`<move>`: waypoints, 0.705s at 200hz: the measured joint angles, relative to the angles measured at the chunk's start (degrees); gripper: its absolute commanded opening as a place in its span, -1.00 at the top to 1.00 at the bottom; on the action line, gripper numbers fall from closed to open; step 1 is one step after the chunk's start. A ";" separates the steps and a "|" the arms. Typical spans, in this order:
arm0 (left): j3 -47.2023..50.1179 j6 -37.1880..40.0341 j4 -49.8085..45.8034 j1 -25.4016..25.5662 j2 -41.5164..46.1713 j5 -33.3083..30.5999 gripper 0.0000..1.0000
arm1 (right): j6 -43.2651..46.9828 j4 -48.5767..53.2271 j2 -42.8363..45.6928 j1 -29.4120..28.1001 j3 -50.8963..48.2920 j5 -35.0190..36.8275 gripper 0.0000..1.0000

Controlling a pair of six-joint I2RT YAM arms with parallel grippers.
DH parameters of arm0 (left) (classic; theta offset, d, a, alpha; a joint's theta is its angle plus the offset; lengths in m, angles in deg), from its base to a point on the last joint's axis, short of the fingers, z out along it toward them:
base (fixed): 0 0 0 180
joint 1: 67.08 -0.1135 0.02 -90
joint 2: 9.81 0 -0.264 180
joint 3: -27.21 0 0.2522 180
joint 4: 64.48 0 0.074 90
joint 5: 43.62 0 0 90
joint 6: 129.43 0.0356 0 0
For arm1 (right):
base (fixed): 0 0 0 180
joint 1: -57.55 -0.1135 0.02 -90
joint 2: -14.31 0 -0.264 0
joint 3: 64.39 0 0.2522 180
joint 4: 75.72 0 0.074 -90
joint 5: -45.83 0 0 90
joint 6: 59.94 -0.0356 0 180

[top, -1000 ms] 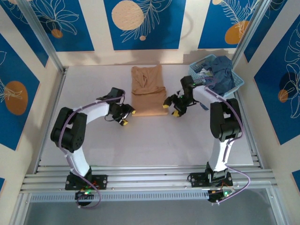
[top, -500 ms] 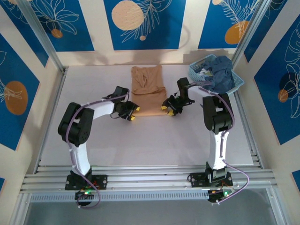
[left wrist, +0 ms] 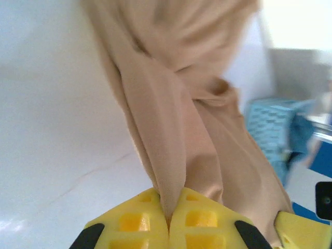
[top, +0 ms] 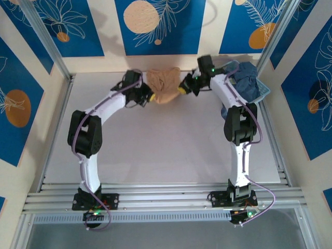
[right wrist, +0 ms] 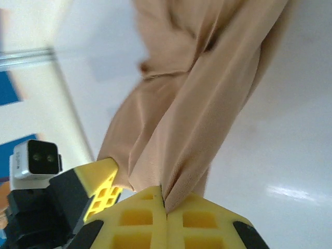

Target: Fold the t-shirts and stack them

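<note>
Fold step on the tan shirt point(top: 165, 87), as far as I can judge. It's bunched up at the far edge of the table point(top: 155, 155), about the middle, with both arms stretched out to it. Left gripper point(top: 150, 96) is clamped on a pinch of cloth at the shirt's left side, and the right gripper point(top: 182, 88) is doing the same on the right. In both wrist views the yellow pads are closed with fabric squeezed between them. Blue shirts point(top: 244, 78) are heaped in the basket point(top: 264, 89) at the far right. To do this well I'd hold both grippers level and evenly spread so the edge is taut, lay it down square, and only let go once the cloth is flat.
</note>
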 measured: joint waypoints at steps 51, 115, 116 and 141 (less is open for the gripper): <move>3.43 4.46 -1.22 -0.98 7.78 1.22 1.00 | 0.24 0.96 3.37 -0.35 -0.37 -1.99 1.00; 34.32 8.79 -9.03 2.21 19.80 8.04 1.00 | -0.20 -1.16 19.17 -6.05 -47.34 -4.22 1.00; 34.64 8.87 -9.03 2.32 20.04 8.11 1.00 | -0.20 -1.16 19.41 -6.12 -47.69 -4.26 1.00; 45.22 9.53 -11.85 5.55 28.92 10.73 1.00 | -0.17 0.02 27.19 -8.87 -56.57 -6.95 1.00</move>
